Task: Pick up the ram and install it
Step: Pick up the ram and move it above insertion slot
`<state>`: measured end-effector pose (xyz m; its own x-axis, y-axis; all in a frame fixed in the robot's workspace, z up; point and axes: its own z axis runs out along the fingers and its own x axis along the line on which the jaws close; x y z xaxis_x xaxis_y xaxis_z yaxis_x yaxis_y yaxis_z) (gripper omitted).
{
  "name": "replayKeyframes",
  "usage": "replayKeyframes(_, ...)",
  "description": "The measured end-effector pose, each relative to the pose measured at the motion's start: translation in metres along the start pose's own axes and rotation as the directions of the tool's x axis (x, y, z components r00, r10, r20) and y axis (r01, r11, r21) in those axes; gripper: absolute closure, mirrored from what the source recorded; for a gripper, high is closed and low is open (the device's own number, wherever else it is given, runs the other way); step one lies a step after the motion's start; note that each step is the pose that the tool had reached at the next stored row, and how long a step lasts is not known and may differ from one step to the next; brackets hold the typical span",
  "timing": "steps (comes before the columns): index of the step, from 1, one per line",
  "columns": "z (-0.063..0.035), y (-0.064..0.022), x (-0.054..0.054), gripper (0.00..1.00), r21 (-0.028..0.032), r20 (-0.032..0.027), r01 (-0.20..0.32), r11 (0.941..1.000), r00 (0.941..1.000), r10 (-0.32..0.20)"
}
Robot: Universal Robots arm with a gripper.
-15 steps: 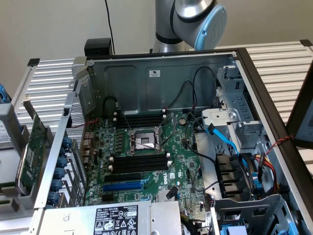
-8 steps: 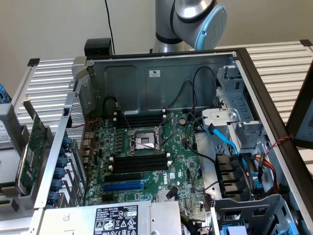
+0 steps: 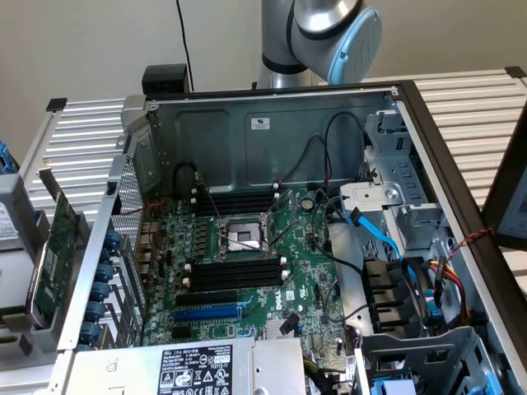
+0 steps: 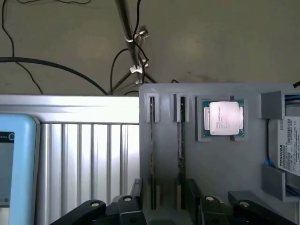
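Wide look first: the open computer case (image 3: 247, 140) sits on the slatted table (image 3: 74, 132), with the motherboard (image 3: 305, 271) flat inside and its black memory slots (image 3: 235, 273) bare. The robot arm (image 3: 329, 33) rises behind the case's back wall, cut off by the frame.

At the wrist, a grey holder (image 4: 220, 168) carries the parts. The hard drive (image 4: 286, 150) sits at the holder's far edge, half cut off, with the processor chip (image 4: 222, 119) beside it. Here's the ram (image 4: 180, 140), standing on edge in a groove next to the chip. A second stick (image 4: 152, 140) stands in the groove along the holder's table-side edge.

The gripper (image 4: 164, 187) hovers above, fingers (image 4: 194, 194) spread wide and holding nothing.

Trouble spot, I'd say: those jaws appear to straddle both sticks, so closing here could pinch both or tilt one. Loose cables lying over the motherboard could also snag a carried stick.

Hard to read: the sticks show edge-on, so no labels are visible, though their near ends show between the open fingers.
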<state>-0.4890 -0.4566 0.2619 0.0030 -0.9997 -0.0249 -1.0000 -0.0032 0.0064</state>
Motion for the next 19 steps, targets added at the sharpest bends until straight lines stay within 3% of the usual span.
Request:
replayKeyframes(15, 0.0273, 0.0003, 0.002, 0.52, 0.0002, 0.0001, 0.000, 1.0000, 1.0000, 0.000)
replayKeyframes(19, 0.0346, -0.0030, 0.002, 0.52, 0.0002, 0.0001, 0.000, 1.0000, 1.0000, 0.000)
